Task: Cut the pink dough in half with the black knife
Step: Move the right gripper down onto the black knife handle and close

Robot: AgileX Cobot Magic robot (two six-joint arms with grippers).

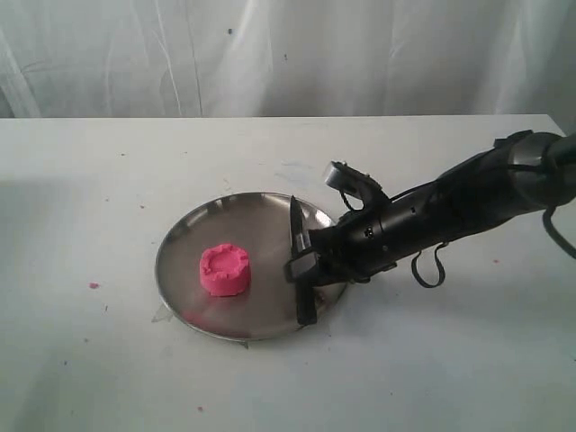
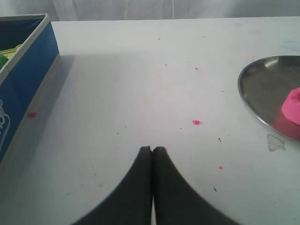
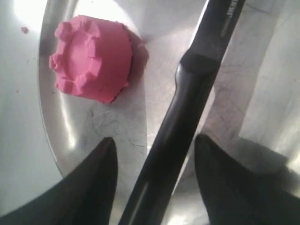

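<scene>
The pink dough (image 1: 224, 269) (image 3: 93, 58) is one round puck with a dimpled top, sitting left of centre on the steel plate (image 1: 198, 225) (image 3: 117, 126). A slice of it (image 2: 293, 107) shows in the left wrist view. The black knife (image 1: 301, 261) (image 3: 187, 98) lies along the plate's right side, blade pointing away. My right gripper (image 1: 301, 266) (image 3: 154, 143) is open, its fingers on either side of the knife handle with gaps to it. My left gripper (image 2: 152, 149) is shut and empty over bare table, left of the plate (image 2: 262, 93).
A blue box (image 2: 21, 79) stands at the table's left, seen only from the left wrist. Tiny pink crumbs (image 2: 196, 122) (image 1: 94, 285) dot the white table. A white curtain hangs behind the table's far edge.
</scene>
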